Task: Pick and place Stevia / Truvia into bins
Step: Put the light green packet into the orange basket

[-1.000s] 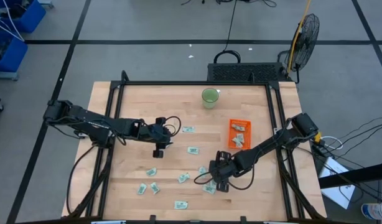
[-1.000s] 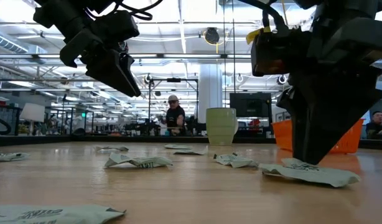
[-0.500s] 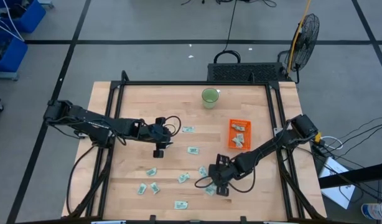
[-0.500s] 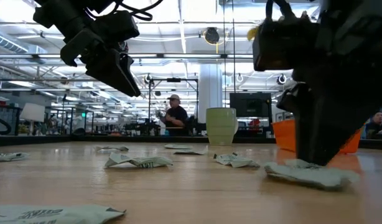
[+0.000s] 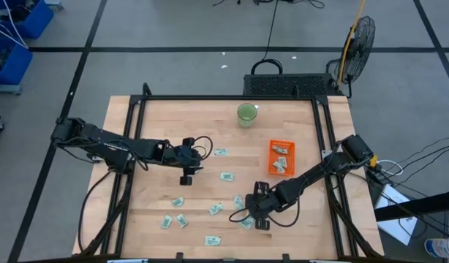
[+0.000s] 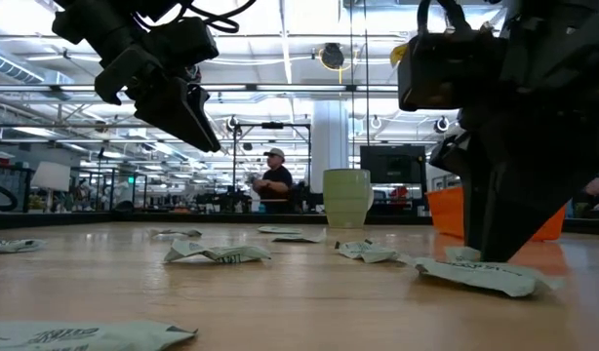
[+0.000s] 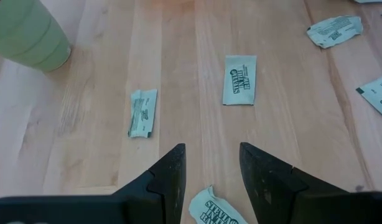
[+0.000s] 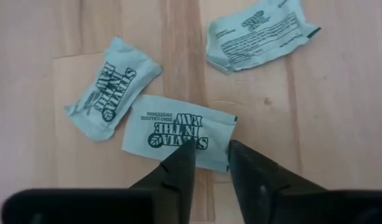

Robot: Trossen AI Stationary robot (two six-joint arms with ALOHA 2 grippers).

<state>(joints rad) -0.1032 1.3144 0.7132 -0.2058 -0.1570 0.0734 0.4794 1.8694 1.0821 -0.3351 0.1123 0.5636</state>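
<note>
my right gripper [image 8: 205, 163] is down at the table's near middle, tips on the lower edge of one stevia sachet [image 8: 178, 132] lying flat on the wood. my two fingers [image 8: 178, 165] stand close together with a narrow gap, straddling that edge; i can't tell from the wrist view whether they already pinch the paper or only touch it. two more sachets lie close by, a crumpled one [image 8: 111, 87] just beside it and another [image 8: 256, 32] a little farther off.

my left gripper [image 7: 209, 168] hangs above the table's left-centre, jaws partly open, nothing between them. under it lie loose sachets, one [image 7: 239, 79] straight ahead and one [image 7: 142, 112] beside it, with the green cup [image 7: 26, 31] beyond.

from above, the remaining sachets [image 5: 179, 201] are scattered over the near half of the table [image 5: 159, 124]. the orange bin [image 5: 281, 158] sits toward the right side, a few sachets inside it, well apart from my right gripper [image 5: 248, 216].
</note>
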